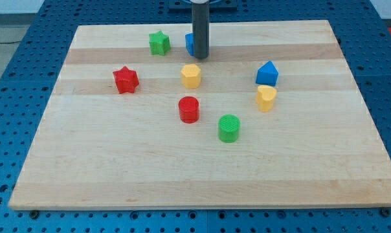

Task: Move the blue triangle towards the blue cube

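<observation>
My tip (201, 57) rests on the board near the view's top centre. It is right against a blue block (189, 43) that shows only as a sliver at the rod's left. The rod hides most of that block, so I cannot tell its shape. A second blue block (267, 73), with a pointed top outline, sits at the view's right, well apart from the tip. It stands just above a yellow heart-shaped block (266, 98).
A green star (159, 43) lies left of the tip. A yellow hexagon-like block (191, 76) sits just below the tip. A red star (125, 79) is at the left. A red cylinder (189, 109) and a green cylinder (229, 128) are lower centre, on the wooden board (85, 168).
</observation>
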